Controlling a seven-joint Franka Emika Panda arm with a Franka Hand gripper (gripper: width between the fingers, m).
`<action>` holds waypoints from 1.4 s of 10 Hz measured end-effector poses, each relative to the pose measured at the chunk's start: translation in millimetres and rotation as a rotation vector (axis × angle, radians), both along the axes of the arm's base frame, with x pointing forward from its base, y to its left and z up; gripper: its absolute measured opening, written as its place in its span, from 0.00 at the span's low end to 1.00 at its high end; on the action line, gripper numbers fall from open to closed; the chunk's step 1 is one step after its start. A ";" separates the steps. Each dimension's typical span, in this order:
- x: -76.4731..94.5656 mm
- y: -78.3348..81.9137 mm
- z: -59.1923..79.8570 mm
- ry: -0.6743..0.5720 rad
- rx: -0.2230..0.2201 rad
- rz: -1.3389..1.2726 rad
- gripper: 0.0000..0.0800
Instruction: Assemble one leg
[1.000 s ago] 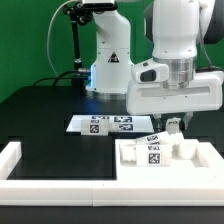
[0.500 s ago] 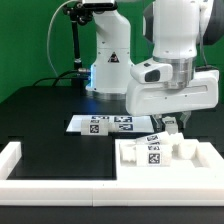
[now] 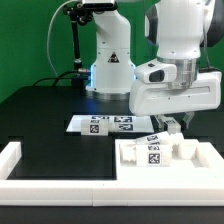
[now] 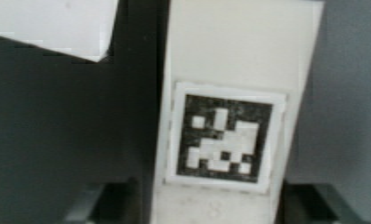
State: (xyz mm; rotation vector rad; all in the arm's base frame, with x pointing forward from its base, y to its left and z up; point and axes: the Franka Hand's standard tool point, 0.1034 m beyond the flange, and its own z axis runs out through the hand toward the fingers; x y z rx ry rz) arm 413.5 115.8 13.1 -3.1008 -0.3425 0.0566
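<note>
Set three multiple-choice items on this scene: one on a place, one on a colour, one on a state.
1. Where does the marker board lie?
A) on the table, to the exterior view's left of the block
B) on the block
C) between the jaws

2. What colour is the table?
A) white
B) green
C) black

3. How is the leg?
A) lying on the marker board
B) loose between the jaws
C) standing on the block

Answers:
1 A: the board rests flat on the table beside the block.
2 C: its bare top is black.
3 B: the wrist view shows the jaws sitting loosely around the leg.
</note>
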 end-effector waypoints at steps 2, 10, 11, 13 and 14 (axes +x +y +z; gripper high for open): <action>-2.6 -1.1 -0.7 0.028 -0.002 -0.024 0.78; 4.7 -5.2 6.9 0.572 -0.026 -0.201 0.81; 2.1 -3.6 5.5 0.617 -0.033 -0.202 0.81; 0.8 -3.0 3.1 0.659 -0.039 -0.198 0.81; 0.8 -3.3 3.0 0.658 -0.039 -0.199 0.81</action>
